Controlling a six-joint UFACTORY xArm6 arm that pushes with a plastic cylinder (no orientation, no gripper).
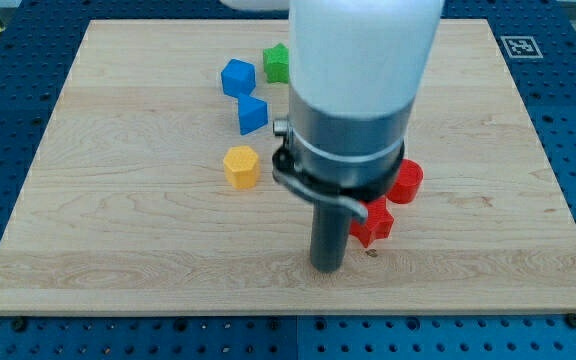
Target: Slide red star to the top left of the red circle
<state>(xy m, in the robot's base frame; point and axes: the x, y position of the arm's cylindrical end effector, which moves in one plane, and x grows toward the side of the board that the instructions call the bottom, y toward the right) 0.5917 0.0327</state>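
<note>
The red star (373,223) lies on the wooden board (118,220), right of centre and toward the view's bottom. The red circle (405,181) sits just above and to the right of the star, nearly touching it and partly hidden by the arm's body. My tip (327,268) rests on the board just left of and slightly below the red star, close to its left edge. The arm's wide white and grey body covers the middle of the view above the tip.
A yellow hexagonal block (240,167) lies left of my tip. A blue block (252,114) and another blue block (237,77) lie above it. A green block (276,63) sits near the top, partly hidden by the arm.
</note>
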